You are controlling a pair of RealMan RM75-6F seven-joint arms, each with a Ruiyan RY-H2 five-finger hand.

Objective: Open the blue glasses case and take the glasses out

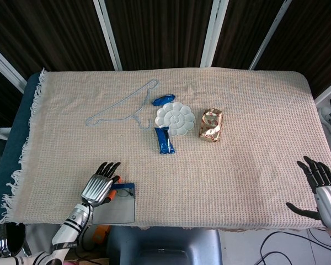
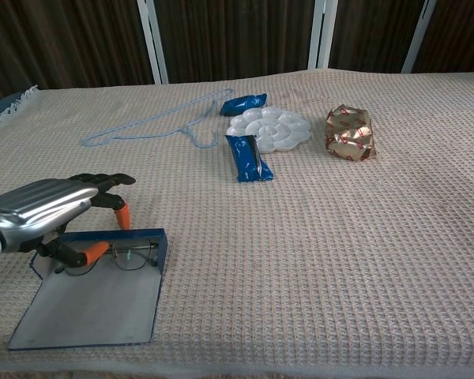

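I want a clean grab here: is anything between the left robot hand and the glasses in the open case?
Nothing visible. The left robot hand hovers right over the glasses, which lie exposed in the open blue case, lid flat on the cloth.

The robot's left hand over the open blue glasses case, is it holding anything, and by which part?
No, nothing. The left hand hovers over the thin-framed glasses in the open blue glasses case, orange fingertips near the frame, but no grip shows.

You're looking at 1 glasses case, 1 pr glasses, 1 hanger, 1 palette, 2 blue packets, 1 gold pack, 2 hands.
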